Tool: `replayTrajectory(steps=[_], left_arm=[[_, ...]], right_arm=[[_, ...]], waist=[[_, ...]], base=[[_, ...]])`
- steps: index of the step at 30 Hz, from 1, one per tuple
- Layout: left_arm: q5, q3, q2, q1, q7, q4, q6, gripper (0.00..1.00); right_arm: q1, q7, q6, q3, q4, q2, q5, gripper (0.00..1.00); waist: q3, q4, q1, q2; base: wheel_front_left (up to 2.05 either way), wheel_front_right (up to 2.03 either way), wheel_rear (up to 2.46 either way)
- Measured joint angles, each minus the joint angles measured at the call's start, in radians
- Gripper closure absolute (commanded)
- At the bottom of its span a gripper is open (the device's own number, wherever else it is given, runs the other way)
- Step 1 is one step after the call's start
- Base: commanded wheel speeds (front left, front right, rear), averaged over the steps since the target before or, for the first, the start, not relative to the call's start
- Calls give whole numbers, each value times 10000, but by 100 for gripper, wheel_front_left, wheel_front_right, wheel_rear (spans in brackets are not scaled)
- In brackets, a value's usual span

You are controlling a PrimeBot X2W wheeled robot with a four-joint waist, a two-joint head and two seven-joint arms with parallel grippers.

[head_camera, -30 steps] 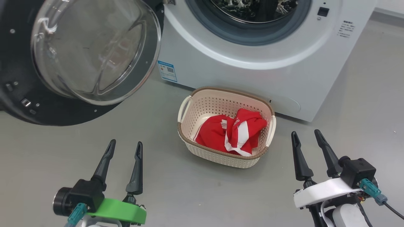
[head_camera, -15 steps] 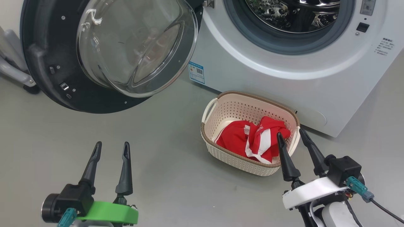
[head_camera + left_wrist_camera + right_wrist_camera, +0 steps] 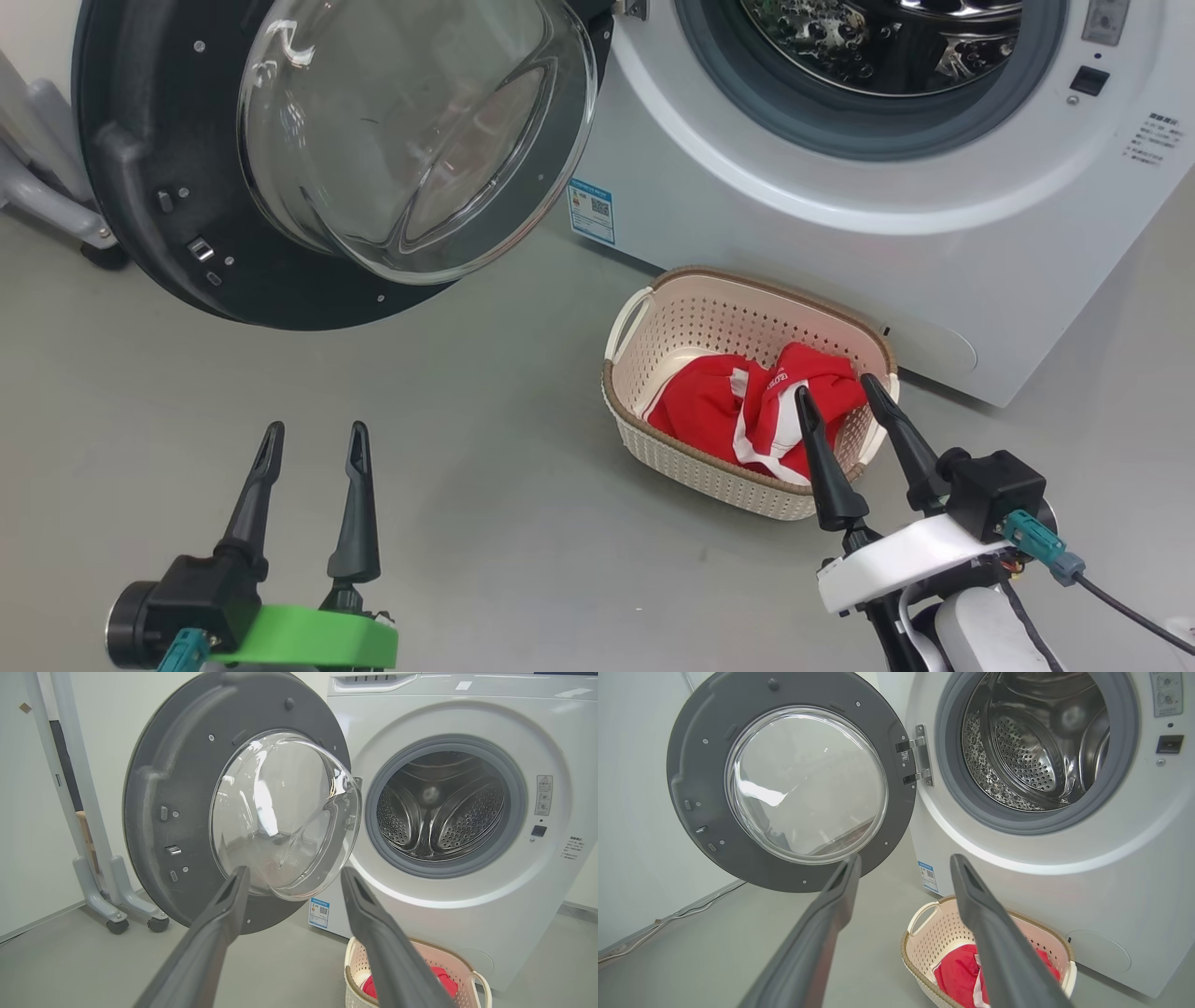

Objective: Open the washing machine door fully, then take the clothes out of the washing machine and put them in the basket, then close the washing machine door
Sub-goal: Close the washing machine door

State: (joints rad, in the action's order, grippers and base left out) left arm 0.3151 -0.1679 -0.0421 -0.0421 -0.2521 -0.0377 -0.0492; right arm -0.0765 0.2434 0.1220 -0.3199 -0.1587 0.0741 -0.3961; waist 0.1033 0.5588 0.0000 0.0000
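Beside the washing machine [image 3: 794, 243], door [image 3: 140, 187] wide open, the clothes [image 3: 709, 415] sat in the basket [image 3: 695, 322]. Left gripper [image 3: 316, 431] and right gripper [image 3: 836, 386] were spread empty, right maybe over its rim.

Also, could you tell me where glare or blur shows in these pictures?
Head view: sharp, with glare streaks on the door glass. Left wrist view: a bright highlight on that glass, the fingers soft. Right wrist view: a glare patch on the glass, reflections in the drum.
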Motion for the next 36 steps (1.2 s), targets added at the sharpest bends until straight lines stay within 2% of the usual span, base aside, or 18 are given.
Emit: replayTrajectory(steps=[36], left_arm=[[125,96,2,-241,-2,-282,-263,0]], right_arm=[[-287,0,0,-428,-309,224,-282,0]], waist=[[90,0,0,0]], base=[[-1,-1,-1]])
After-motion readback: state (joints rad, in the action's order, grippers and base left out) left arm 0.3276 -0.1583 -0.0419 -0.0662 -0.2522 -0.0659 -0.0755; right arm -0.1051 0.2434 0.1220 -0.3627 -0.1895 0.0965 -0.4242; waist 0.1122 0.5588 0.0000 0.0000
